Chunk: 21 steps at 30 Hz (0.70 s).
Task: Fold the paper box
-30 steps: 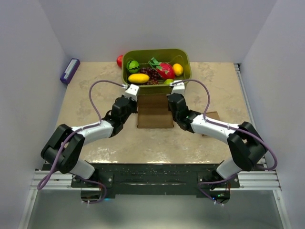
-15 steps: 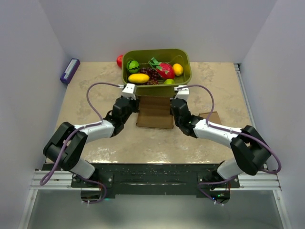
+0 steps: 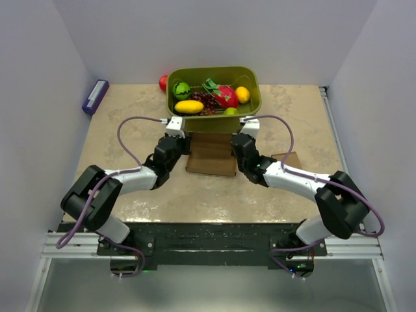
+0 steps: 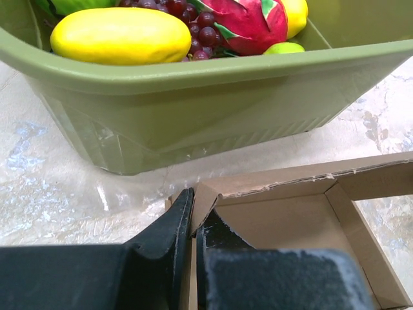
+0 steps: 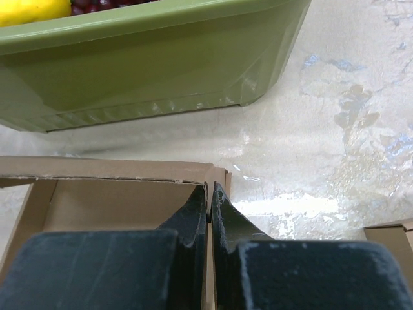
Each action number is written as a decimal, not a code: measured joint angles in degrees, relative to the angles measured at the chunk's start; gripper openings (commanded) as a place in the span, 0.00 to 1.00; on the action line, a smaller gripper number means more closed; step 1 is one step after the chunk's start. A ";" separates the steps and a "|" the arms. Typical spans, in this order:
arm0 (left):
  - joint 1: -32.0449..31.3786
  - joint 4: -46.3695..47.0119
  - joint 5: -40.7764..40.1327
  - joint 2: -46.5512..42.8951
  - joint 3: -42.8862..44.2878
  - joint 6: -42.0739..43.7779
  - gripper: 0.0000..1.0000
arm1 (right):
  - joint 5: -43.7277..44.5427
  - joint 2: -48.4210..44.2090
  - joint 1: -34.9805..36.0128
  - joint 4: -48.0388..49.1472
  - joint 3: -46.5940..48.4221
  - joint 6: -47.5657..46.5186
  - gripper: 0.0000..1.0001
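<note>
marbled beige tabletop, pale enclosure behind. paper box set at centre, just short of green fruit tub, far corners near tub wall. left fingers pinched narrow on box's left side wall at far corner. right fingers pinched likewise on right side wall. side walls held upright from both sides, probably so creases are set before flaps are tucked. small cardboard piece seen beside right arm, mostly hidden.

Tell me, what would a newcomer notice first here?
A green tub heaped with bright fruit sits at the back. Just in front of it lies the brown paper box, walls raised, with the left pincer and right pincer each clamped on a side wall.
</note>
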 measured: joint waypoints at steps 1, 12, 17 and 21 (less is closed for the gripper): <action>-0.28 0.52 -0.42 -0.07 -0.46 0.09 0.02 | 0.00 0.00 0.00 -0.04 0.00 0.35 0.00; -3.43 4.52 -5.64 -0.26 -3.67 0.92 0.00 | 0.02 0.13 0.00 -1.44 0.44 3.58 0.00; -4.17 3.80 -5.64 0.00 -5.25 0.33 0.00 | -0.46 0.17 0.33 -2.73 -0.76 4.81 0.03; -4.74 3.98 -5.77 -0.04 -5.99 -0.20 0.00 | -0.42 -0.33 1.62 -2.67 -3.65 6.67 0.13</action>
